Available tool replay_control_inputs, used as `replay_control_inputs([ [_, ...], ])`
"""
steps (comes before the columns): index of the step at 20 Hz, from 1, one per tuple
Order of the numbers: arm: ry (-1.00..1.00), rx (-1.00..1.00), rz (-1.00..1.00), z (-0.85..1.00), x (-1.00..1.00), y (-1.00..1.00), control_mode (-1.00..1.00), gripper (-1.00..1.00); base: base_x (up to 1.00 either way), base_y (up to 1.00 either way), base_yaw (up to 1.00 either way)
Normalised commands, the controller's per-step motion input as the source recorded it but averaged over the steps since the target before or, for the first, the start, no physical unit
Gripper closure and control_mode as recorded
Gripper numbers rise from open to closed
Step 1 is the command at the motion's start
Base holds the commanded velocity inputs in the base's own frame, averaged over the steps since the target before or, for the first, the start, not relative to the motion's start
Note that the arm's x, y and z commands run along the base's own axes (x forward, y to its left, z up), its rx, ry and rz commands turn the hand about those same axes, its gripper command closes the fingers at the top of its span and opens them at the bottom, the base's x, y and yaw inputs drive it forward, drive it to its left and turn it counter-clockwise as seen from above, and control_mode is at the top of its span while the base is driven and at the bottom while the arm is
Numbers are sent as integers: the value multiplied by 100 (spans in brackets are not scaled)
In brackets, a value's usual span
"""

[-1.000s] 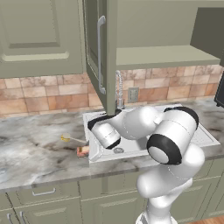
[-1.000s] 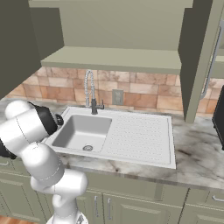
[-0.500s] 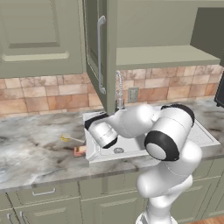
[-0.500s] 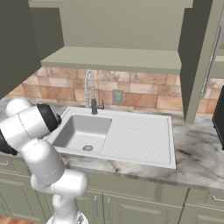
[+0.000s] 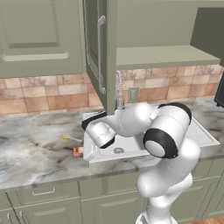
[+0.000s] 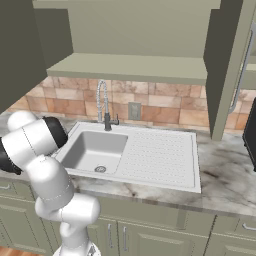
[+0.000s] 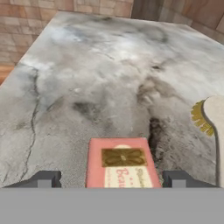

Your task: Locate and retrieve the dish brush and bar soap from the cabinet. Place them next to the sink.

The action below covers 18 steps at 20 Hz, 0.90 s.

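Observation:
The bar soap [image 7: 120, 162], a pink block with a paler label, lies flat on the marble counter [image 7: 87, 87]. My gripper [image 7: 111, 179] is open, one dark fingertip [image 7: 43, 178] on either side of the soap and a gap at each. The dish brush [image 7: 209, 114] lies just beyond, to the right. From the left base view the hand [image 5: 99, 133] hangs low over the sink's left rim, with the soap [image 5: 78, 151] and the brush [image 5: 66, 138] on the counter beside it. The white sink [image 6: 160, 155] sits under the open cabinet [image 5: 162, 57].
The cabinet door [image 5: 98, 57] with its silver bar handle stands open above the chrome faucet [image 6: 102, 102], close over my arm. Marble counter [image 5: 30, 148] stretches left of the soap. A dark appliance [image 6: 250, 135] stands at the counter's far right. Drawers [image 5: 43, 192] line the front below.
The jaws have spread wider and no longer touch the soap, which stays on the counter by the sink. The hand has moved a little to the left.

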Motion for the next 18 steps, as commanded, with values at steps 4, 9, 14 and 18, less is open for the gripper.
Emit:
replay_control_inputs([
  [4,0,0,0,0,0,-4,-100,-100,0,0,0],
  [9,0,-1,0,1,0,-22,-100,-100,0,0,0],
  [14,0,0,0,1,0,-52,-100,-100,0,0,0],
  [18,0,2,0,13,0,-54,-100,-100,0,0,0],
])
